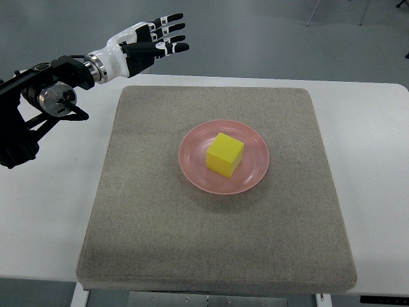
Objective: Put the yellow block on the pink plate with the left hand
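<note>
Nearest the camera, the front edge of a grey-brown felt mat (192, 256) lies on the white tabletop (45, 211), its corners rounded and its surface bare along the front. The mat covers most of the tabletop's middle, leaving white strips to the left and right.

Further in, near the centre of the mat, sits the pink plate (192, 167), round with a shallow raised rim. The yellow block (225, 154) rests inside the plate, roughly at its middle, turned so that one corner points toward the camera; nothing touches it from above.

Beyond that, at the upper left, the left arm (38, 102) comes in from the picture's left edge, dark and jointed, ending in the white-and-black left hand (137, 46). The hand hovers past the mat's far left corner, well apart from the plate and the block. Its fingers (169, 29) are stretched out almost straight, pointing to the right, lying close beside one another and holding nothing.

Behind the tabletop is grey floor (268, 38).
</note>
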You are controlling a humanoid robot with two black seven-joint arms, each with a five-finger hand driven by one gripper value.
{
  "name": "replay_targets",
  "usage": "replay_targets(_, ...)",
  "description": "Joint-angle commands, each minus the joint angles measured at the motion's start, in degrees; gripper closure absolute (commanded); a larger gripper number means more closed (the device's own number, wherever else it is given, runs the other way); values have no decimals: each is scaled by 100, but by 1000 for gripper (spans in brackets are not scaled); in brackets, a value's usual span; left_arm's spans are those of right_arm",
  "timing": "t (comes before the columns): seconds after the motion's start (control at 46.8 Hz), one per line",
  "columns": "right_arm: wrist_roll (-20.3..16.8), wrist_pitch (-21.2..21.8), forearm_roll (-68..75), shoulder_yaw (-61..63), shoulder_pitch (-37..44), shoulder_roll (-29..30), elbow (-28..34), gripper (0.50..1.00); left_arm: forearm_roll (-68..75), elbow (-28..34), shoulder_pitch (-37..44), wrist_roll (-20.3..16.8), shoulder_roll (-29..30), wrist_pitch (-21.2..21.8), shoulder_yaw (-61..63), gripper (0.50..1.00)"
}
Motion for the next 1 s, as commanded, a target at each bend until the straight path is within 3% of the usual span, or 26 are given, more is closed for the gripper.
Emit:
replay_targets(0.0,0,3,0,0,0,0,0,576,-9,270,9,0,2,-1,-15,506)
replay_targets(0.149,0,-6,0,0,0,0,0,576,-184,578,281,0,2,-80,-32,506)
replay_targets(0.427,0,3,9,17,0,0,0,576,-1968,921,598,79,2,-563,-6,506)
replay_targets(0.769,0,11,9,9,0,0,9,576,-2224,939,738,97,46,-1653,12,506)
replay_targets(0.982,0,11,0,9,0,0,53,576,-2426,956,792,106,55,-1723,12,506)
